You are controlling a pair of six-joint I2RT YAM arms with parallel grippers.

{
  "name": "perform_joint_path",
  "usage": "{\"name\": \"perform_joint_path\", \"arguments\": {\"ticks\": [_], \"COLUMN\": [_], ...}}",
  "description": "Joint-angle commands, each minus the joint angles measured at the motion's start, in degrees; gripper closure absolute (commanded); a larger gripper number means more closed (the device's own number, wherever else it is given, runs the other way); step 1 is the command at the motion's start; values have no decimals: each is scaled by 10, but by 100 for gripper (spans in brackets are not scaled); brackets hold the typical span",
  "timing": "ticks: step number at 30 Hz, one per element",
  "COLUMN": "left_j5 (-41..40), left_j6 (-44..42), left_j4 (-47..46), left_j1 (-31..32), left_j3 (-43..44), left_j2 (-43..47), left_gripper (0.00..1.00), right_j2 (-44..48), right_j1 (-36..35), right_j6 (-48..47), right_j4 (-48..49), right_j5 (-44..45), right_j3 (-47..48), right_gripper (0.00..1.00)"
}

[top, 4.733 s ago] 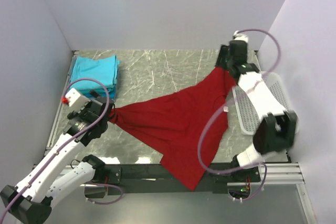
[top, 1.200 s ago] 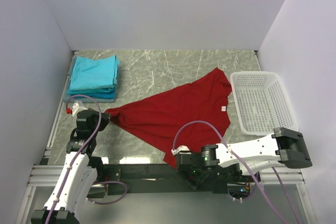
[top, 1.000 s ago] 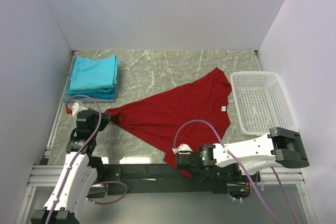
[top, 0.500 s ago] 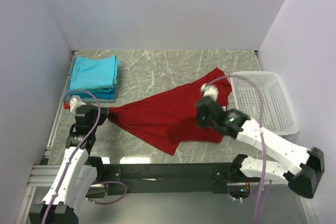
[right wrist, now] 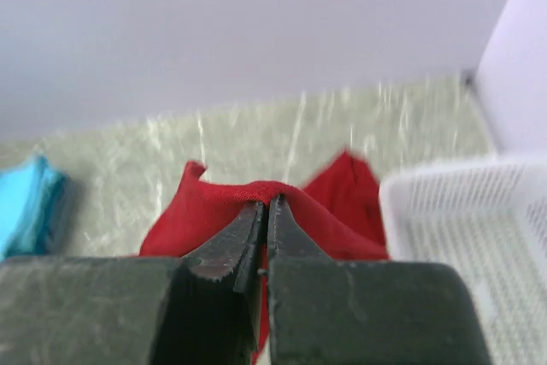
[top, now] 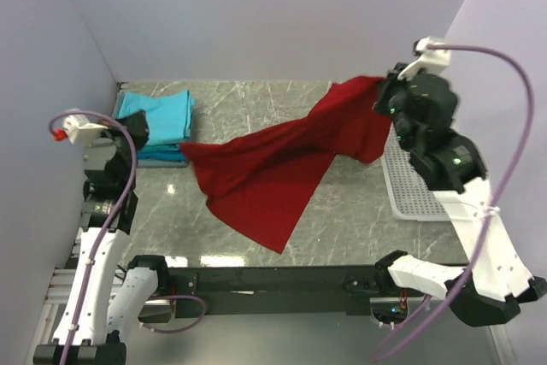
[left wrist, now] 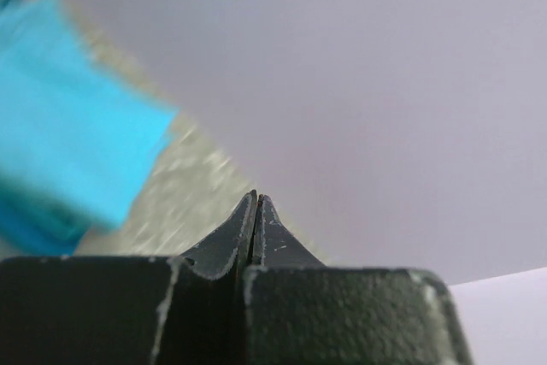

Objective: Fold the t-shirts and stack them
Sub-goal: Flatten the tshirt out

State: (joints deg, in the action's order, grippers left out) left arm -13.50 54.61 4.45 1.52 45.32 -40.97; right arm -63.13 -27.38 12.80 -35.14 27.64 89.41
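Dark red t-shirt (top: 282,160) hangs from the right gripper (right wrist: 263,204), high above the table's (top: 256,100) far right corner with jaws pinching its edge. The cloth trails down to mid-table. Folded teal t-shirts (top: 158,117) fill the far left corner. The left gripper (left wrist: 255,203) hovers beside them, jaws together, gripping nothing. The right arm (top: 444,160) partly hides the white basket (top: 402,185) at the right edge

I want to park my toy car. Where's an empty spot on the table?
Bare tabletop lies behind the red shirt, beside the teal stack, and in front, towards the basket. The middle is crowded with hanging cloth.
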Motion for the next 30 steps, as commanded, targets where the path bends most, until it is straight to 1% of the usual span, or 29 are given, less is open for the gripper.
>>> {"name": "perform_joint_path", "arguments": {"ticks": [1, 4, 6, 8, 9, 10, 11, 12, 13, 14, 15, 16, 17, 18, 19, 20, 21, 22, 23, 25, 26, 27, 28, 29, 30], "left_j5": [-9, 7, 27, 80, 109, 177, 213, 246, 282, 327, 346, 360, 383, 389, 391, 376, 348, 348, 340, 349, 356, 365, 366, 365, 364], "left_j6": [-39, -56, -69, -69, -71, -70, -67, -61, -58, -57, -53, -57, -62, -70, -77, -92, -110, -110, -127, -144, -162, -173, -186, -217, -235], "left_j4": [-40, -37, -20, 35, 48, 55, 57, 51, 43, 30, 28, 26, 20, 4, 0, -3, -5, -4, -6, -17, -18, -16, -8, -1, 4], "left_j1": [-2, -2, -2, -2, -1, -2, -2, -2, -2, -2, -1, 0, 5, 11, 31, 45, 79, 97, 113, 139, 163, 176, 203, 218, 233], "left_j3": [78, 117, 139, 155, 153, 150, 131, 119, 106, 81, 72, 65, 48, 40, 36, 28, 28, 28, 33, 44, 62, 74, 87, 118, 133], "left_j2": [12, 31, 37, 22, 13, 3, -21, -34, -47, -73, -85, -96, -115, -122, -131, -148, -172, -172, -202, -238, -275, -296, -315, -355, -376], "left_gripper": [99, 99, 99, 99, 99, 99, 91, 79, 70, 44, 28, 24, 4, 1, 0, 1, 1, 1, 1, 1, 1, 1, 1, 1, 0], "right_j2": [20, 39, 53, 64, 77, 80, 86, 88, 91, 100, 105, 110, 115, 115, 115, 118, 125, 125, 136, 144, 152, 156, 159, 165, 166], "right_j1": [2, 2, 2, 1, 2, -13, -17, -15, -15, -15, -16, -16, -16, -15, -15, -15, -15, -15, -15, -15, -14, -14, -13, -13, -12], "right_j6": [-103, -122, -123, -123, -123, -124, -131, -109, -82, -63, -52, -44, -44, -45, -34, -24, -1, 14, 28, 68, 80, 92, 118, 132, 143], "right_j4": [9, 2, -14, -23, -26, -20, -12, 2, 6, 11, 35, 45, 54, 56, 51, 46, 35, 35, 31, 24, 22, 17, 10, -7, -19], "right_j5": [10, -18, -62, -82, -91, -81, -47, -29, -20, -13, -13, -27, -40, -54, -57, -46, -19, -8, 0, 7, 16, 20, 24, 33, 38], "right_j3": [98, 157, 176, 160, 121, 98, 80, 47, 32, 17, -24, -41, -59, -87, -101, -116, -177, -178, -220, -256, -270, -294, -304, -321, -328], "right_gripper": [100, 100, 100, 100, 100, 100, 100, 100, 100, 100, 100, 100, 100, 100, 100, 100, 100, 100, 100, 100, 100, 100, 100, 100, 100]}}
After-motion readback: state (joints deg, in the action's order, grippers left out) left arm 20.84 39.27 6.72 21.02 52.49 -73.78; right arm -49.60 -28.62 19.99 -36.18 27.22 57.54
